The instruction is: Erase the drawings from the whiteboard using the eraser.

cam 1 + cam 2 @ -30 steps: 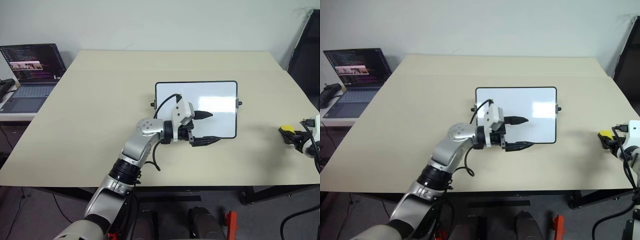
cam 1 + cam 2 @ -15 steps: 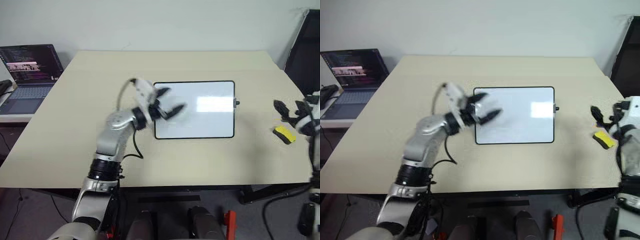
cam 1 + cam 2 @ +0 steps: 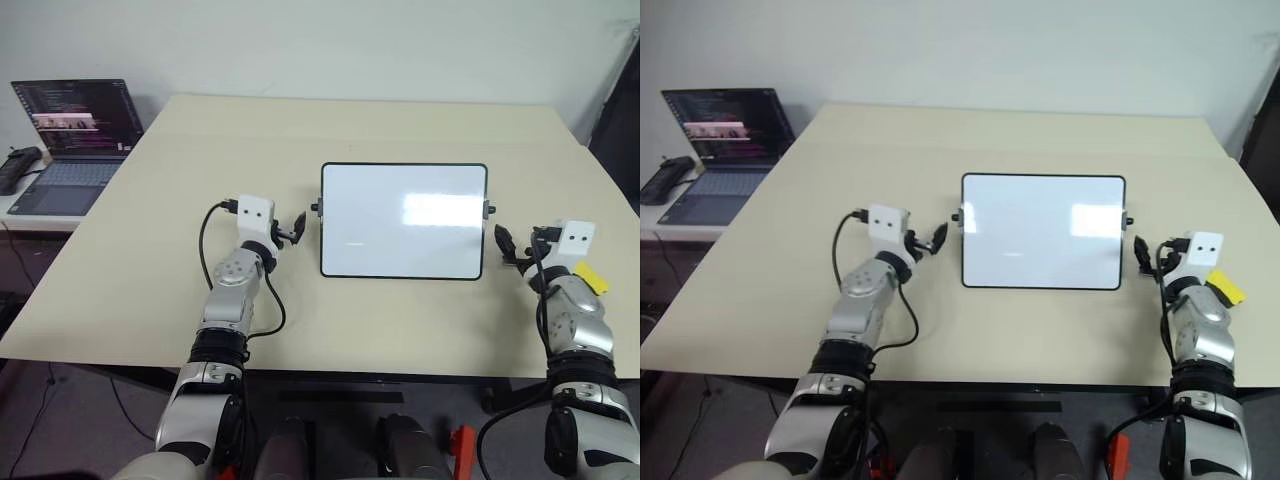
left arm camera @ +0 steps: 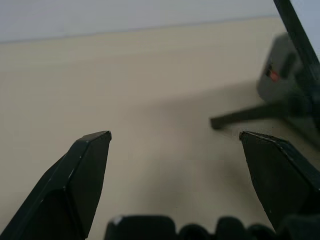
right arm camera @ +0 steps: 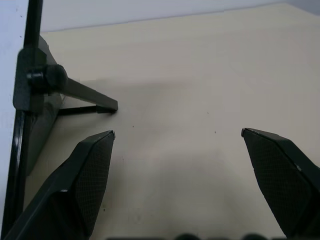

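White whiteboard (image 3: 403, 220) propped upright, long axis left-right.

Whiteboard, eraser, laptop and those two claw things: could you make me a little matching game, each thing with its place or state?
Things:
1. whiteboard
2. eraser
3. laptop
4. left end effector

Places or states:
A. on a side table beyond the big table's left edge, screen lit
B. open and empty, just left of the board
C. propped up mid-table, surface looking clean
D. lying on the table beside the right end effector, not held

Pairs: 1-C, 2-D, 3-A, 4-B
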Available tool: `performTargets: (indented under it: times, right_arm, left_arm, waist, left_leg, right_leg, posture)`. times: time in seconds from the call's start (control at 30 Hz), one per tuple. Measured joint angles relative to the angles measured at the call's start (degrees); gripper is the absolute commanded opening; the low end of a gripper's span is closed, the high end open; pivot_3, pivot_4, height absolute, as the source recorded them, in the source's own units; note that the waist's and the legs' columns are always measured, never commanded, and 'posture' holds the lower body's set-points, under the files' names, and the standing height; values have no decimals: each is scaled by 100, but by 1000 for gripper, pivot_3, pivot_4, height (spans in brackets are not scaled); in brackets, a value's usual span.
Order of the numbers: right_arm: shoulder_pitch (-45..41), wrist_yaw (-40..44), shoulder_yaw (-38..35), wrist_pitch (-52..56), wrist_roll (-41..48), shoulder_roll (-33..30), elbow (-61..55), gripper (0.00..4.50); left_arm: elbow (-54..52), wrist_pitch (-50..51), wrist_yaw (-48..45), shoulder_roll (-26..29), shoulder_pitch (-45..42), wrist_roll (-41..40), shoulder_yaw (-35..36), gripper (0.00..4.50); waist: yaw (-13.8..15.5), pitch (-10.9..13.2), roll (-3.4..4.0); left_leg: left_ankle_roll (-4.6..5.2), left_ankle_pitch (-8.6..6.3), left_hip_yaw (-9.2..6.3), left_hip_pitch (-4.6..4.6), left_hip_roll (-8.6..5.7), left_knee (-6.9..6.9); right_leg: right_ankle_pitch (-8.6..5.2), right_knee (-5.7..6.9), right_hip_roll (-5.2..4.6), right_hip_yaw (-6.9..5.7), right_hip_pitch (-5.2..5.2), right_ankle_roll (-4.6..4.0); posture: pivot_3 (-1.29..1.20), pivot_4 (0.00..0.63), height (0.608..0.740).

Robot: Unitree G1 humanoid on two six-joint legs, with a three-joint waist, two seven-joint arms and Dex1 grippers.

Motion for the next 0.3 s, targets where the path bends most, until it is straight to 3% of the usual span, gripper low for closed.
performTargets:
  times: [0.3]
  right_arm:
    - [-3,-139,90,-225,-102,16,235,4454]
  left_arm:
    - [237,-215,121,-34,-45,55,-36,4500]
  waist:
    - [-46,0,0]
  left_leg:
    - [0,0,5,-18,0,0]
  right_leg:
    - [2,4,-1,4,-22,-2]
  posture:
    - [0,150,740]
